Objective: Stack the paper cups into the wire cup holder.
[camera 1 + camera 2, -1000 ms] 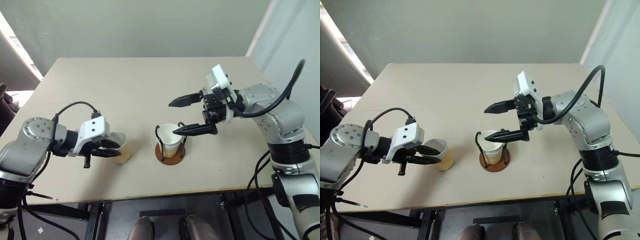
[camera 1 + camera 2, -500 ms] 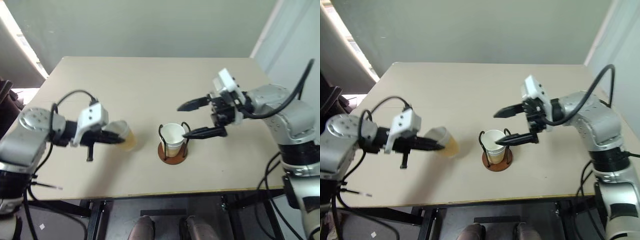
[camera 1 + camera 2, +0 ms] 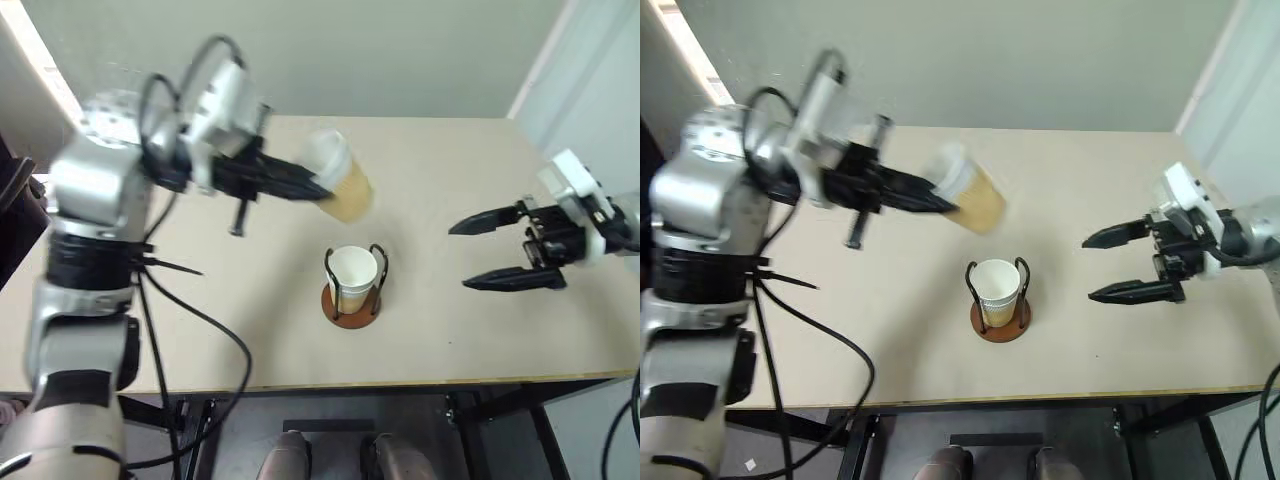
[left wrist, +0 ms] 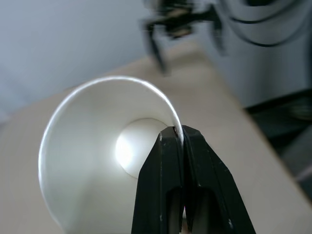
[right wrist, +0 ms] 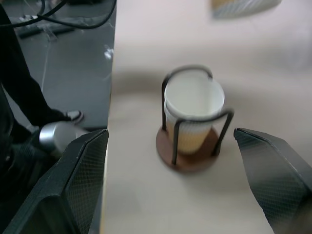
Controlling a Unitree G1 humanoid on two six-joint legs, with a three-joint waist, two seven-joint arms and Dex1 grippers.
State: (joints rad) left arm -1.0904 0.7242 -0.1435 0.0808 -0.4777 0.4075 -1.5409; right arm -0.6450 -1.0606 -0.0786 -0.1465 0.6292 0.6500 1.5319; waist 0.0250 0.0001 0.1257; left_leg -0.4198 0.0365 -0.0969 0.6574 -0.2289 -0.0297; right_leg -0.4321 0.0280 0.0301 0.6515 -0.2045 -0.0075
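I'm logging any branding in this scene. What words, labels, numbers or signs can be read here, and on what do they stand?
None can be read.
The held paper cup: no print shows on its ribbed sleeve, which is blurred.
The cups in the wire cup holder: plain.
The table: bare, no marks.

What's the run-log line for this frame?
left hand: shut on paper cup, airborne | right hand: open, empty | holder: cups inside

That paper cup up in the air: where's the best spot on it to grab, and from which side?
By the rim, coming in at the open mouth. The left hand holds the paper cup this way: one finger inside, one outside, pinching the thin wall at the lip. That leaves the tapered bottom free to slide into the cups in the wire cup holder.
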